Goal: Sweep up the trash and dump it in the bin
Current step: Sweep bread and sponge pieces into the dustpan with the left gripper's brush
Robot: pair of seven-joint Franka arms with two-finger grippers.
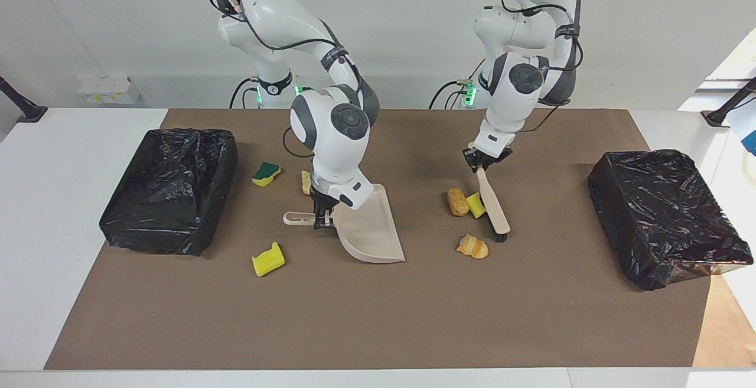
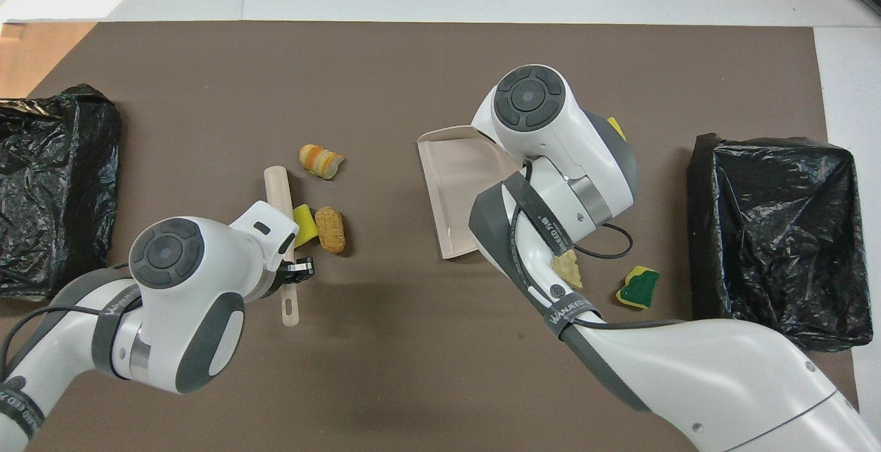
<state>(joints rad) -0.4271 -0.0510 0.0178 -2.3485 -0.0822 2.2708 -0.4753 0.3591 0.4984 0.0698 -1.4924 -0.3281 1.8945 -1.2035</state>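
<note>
My left gripper (image 1: 485,163) is pinched tight on the handle of the brush (image 1: 494,206), whose bristle edge touches a yellow sponge piece (image 1: 475,205) that sits against a tan bread chunk (image 1: 457,201), with a striped orange chunk (image 1: 472,247) lying farther from the robots. My right gripper (image 1: 322,209) is clamped on the handle of the beige dustpan (image 1: 372,228), which is tilted on the brown mat (image 1: 378,317) with its mouth facing the brush. Toward the right arm's end of the table I see a green-backed sponge (image 1: 266,172), a small yellow scrap (image 1: 305,181) and a yellow sponge (image 1: 268,259), all near one black-lined bin (image 1: 168,190); another black-lined bin (image 1: 667,217) sits at the left arm's end.
</note>
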